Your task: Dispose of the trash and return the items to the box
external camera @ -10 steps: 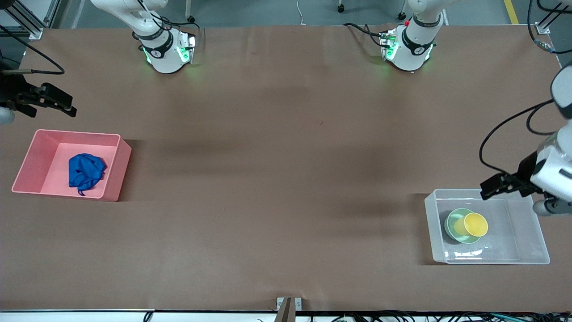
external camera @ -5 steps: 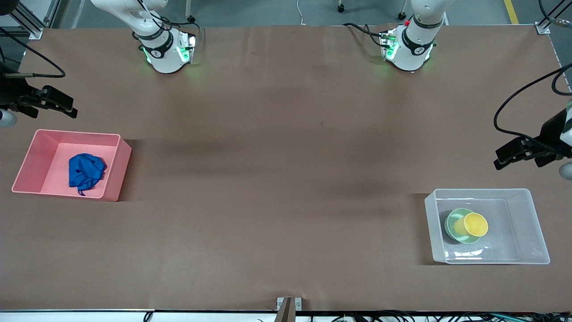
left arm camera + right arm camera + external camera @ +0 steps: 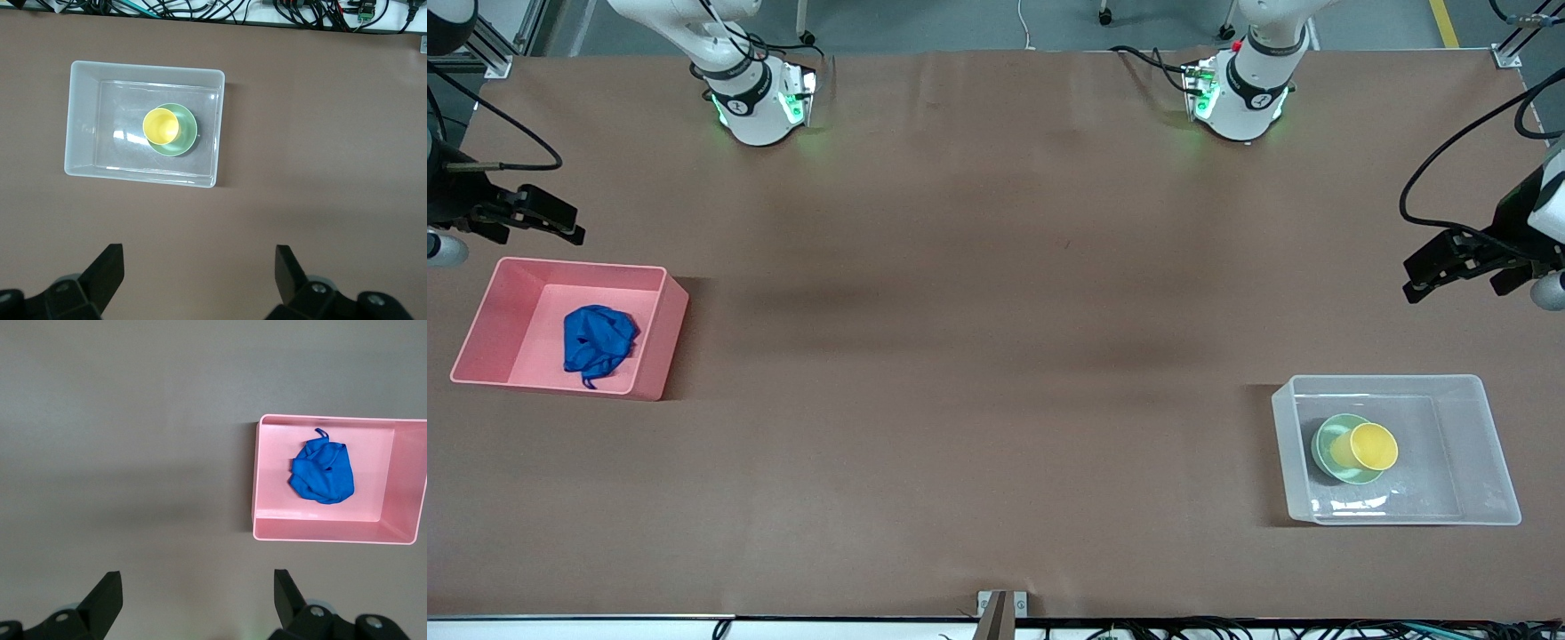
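Trash point(image 3: 599, 343) lies in the pink bin point(image 3: 489, 307); yellow cup point(image 3: 1373, 445) sits in the bowl point(image 3: 1328, 446) inside the box point(image 3: 1485, 436). Sorting appears complete: left gripper point(image 3: 1423, 271) and right gripper point(image 3: 562, 224) hover over bare worktop point(image 3: 996, 356), fingers spread, empty.

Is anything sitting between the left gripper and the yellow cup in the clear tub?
Nothing visible does. The open left gripper hangs over bare table; the small yellow cup sits in the mint-green bowl inside the uncovered clear plastic tub.

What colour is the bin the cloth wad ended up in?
Pink; the bin holding the blue cloth wad shows best in the right wrist view.
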Controlling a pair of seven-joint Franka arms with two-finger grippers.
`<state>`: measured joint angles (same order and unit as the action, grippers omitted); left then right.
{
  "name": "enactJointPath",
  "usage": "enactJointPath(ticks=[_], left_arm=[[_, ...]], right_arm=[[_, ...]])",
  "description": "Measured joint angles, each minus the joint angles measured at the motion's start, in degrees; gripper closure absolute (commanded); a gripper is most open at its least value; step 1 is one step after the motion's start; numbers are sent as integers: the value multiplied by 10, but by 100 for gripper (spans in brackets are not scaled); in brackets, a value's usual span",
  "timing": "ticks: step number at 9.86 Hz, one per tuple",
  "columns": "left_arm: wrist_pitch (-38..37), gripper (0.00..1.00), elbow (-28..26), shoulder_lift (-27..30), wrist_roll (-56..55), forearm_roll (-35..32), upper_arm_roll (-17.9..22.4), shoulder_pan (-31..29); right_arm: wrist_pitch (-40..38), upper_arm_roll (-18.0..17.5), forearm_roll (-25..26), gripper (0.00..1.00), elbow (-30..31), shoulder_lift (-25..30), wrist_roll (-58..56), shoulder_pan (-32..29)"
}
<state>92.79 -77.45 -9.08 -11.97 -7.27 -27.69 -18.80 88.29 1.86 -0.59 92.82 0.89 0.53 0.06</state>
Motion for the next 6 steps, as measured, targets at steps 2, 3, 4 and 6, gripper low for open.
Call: enactJointPath(ticks=[2, 3, 4, 6], left_arm=[[-4, 0, -10, 9, 31, 24, 84, 59], [-5, 0, -23, 18, 45, 48, 132, 92], [-6, 0, -44, 33, 55, 63, 171, 122], [-6, 0, -107, 81, 57, 68, 196, 148]], right_arm=[[2, -1, 0, 0, -1, 0, 0, -1], [3, -1, 0, 0, -5, 1, 0, 0], [3, -2, 0, 0, -15, 2, 0, 0], [3, -3, 0, 0, -36, 4, 0, 0]])
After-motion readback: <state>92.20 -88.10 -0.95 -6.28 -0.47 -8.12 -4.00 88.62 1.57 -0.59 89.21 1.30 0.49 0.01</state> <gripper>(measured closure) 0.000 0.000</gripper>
